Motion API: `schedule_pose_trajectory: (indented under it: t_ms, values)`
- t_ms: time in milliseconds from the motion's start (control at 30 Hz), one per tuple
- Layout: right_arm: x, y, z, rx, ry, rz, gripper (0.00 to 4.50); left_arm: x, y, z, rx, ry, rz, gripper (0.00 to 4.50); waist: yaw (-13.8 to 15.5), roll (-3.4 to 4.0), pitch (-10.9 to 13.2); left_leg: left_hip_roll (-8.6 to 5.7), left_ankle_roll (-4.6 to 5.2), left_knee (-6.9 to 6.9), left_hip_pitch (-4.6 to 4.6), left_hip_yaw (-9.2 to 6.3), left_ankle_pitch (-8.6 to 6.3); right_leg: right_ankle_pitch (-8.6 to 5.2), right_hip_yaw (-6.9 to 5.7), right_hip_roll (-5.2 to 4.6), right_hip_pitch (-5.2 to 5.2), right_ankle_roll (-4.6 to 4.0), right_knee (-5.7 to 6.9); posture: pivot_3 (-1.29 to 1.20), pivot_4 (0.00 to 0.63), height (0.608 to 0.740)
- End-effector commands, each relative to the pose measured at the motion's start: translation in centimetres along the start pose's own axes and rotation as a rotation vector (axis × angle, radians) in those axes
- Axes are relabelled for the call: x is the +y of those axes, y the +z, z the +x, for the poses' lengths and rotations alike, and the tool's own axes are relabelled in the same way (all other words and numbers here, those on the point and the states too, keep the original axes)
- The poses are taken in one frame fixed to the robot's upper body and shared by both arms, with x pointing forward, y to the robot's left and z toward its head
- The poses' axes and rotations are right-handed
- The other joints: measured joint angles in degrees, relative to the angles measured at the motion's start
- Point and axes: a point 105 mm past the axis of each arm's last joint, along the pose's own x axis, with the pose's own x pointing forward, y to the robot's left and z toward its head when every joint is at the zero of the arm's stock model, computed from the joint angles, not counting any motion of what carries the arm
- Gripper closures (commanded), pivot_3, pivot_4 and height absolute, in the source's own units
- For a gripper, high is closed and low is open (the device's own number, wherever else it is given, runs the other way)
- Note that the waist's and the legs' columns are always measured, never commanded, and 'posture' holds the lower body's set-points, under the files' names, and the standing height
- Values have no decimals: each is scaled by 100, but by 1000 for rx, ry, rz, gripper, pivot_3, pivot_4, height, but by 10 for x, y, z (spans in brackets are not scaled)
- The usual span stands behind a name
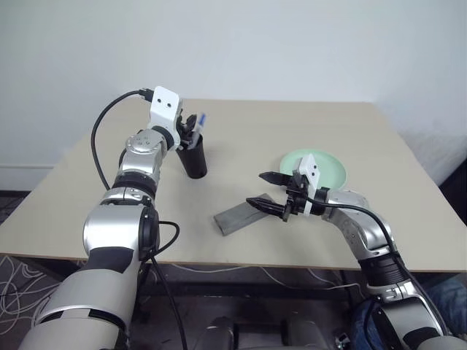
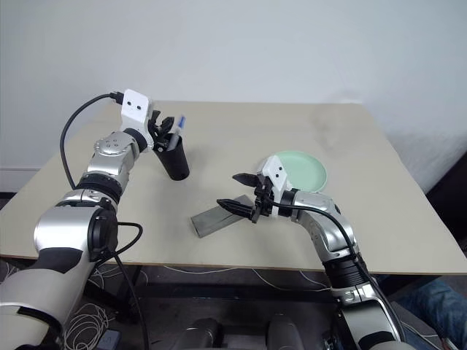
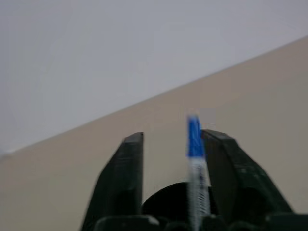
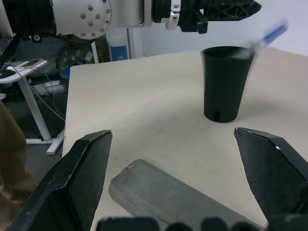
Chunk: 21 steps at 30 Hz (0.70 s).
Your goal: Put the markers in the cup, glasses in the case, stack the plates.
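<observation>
The left claw (image 2: pixel 166 134) hovers at the rim of the cup (image 2: pixel 172 161), which stands upright on the far left part of the surface (image 2: pixel 306 240). Its two fingers (image 3: pixel 126 178) stand apart, and a marker (image 3: pixel 196 163) with a blue cap sits between them, close against one finger, its lower end down in the cup's mouth. From the right wrist view the marker (image 4: pixel 269 34) leans out over the cup's (image 4: pixel 224 82) rim, blue cap uppermost and blurred. Whether the fingers touch the marker I cannot tell.

The right claw (image 1: pixel 268 191) is wide, holding nothing, and points sideways toward the robot's left. It hangs just above the near end of the case (image 1: pixel 237 216), a flat grey box lying closed near the front edge of the surface, well apart from the cup. In the right wrist view the case (image 4: pixel 168 195) lies between the two spread fingers (image 4: pixel 84 175).

A mint green plate (image 2: pixel 303 169) lies flat on the right side of the surface, just behind the right claw.
</observation>
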Motion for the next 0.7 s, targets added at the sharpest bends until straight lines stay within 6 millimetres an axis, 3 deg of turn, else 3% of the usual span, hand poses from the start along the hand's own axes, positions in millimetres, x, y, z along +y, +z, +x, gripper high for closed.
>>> schedule_pose_trajectory:
  t_ms: [33, 333, 433, 567, 700]
  values:
    - [3, 15, 0, -41, 6, -47, 91, 4, 14, 1, -50, 14, 5, 1434, 4, 0, 0, 0, 0, 0, 0, 0, 0, 0, -1, 0, 1, 0, 0, 0, 0, 740]
    - [3, 15, 0, -43, 5, -46, 91, 13, 15, -2, -66, 40, -37, 1434, 1, 0, 0, 0, 0, 0, 0, 0, 0, 0, -1, 0, 1, 0, 0, 0, 0, 740]
    - [3, 15, -1, -44, -9, -48, 91, 24, 20, -8, -101, 45, -72, 1434, -5, 0, 0, 0, 0, 0, 0, 0, 0, 0, -1, 0, 0, 0, 0, 0, 0, 740]
    - [-7, 14, -4, -49, -79, -41, 91, 58, 17, -33, -158, 43, -121, 1434, -48, 1, -1, 2, -1, -4, 1, 1, 0, 0, 1, 1, -5, 0, 1, 0, 0, 740]
    - [-13, 11, -14, -43, -115, -24, 91, 72, 6, -59, -186, -23, -133, 1434, -61, 0, -1, 2, -1, -8, 0, 0, 0, 0, 2, 0, -8, -1, 0, 0, 0, 740]
